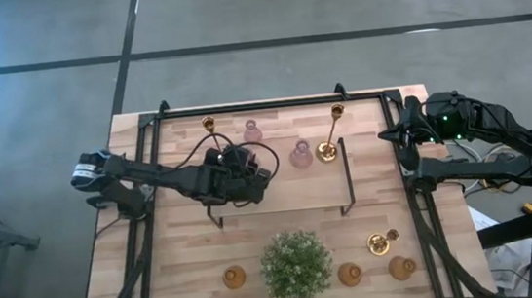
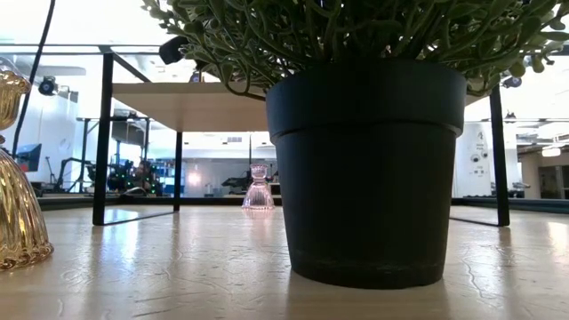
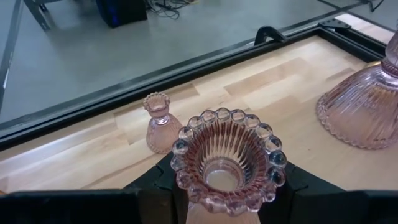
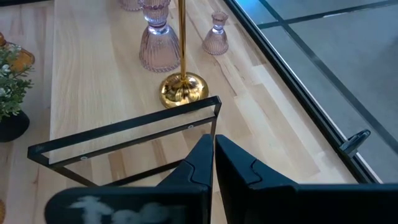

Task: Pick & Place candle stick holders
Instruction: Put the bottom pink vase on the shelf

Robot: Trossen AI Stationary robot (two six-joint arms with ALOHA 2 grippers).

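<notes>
My left gripper (image 3: 227, 186) is shut on a pink glass candle stick holder (image 3: 227, 155) with a beaded rim, over the far left part of the table (image 1: 244, 171). A small pink holder (image 3: 158, 123) stands on the table beyond it, and a larger one on top of the black-framed stand. Two slim brass sticks (image 1: 209, 125) (image 1: 331, 133) stand near the far edge. A short brass holder (image 1: 381, 244) and amber glass holders (image 1: 233, 276) (image 1: 350, 274) (image 1: 402, 268) stand near the front edge. My right gripper (image 4: 213, 162) is shut on nothing at the table's right side (image 1: 392, 137). My left gripper pinches the pink holder between its two fingers (image 3: 155, 186), one on each side of the body just under the beaded rim (image 3: 186, 177). The open top faces up toward the wrist. The holder's base is hidden below the fingers, so whether it is lifted clear does not show.
A black-framed stand (image 1: 347, 175) spans the middle of the table. A bushy green plant in a dark pot (image 2: 369, 169) stands at the front centre. A black rail (image 1: 271, 102) runs round the table's edge. Bare wood lies between the stand and the front row.
</notes>
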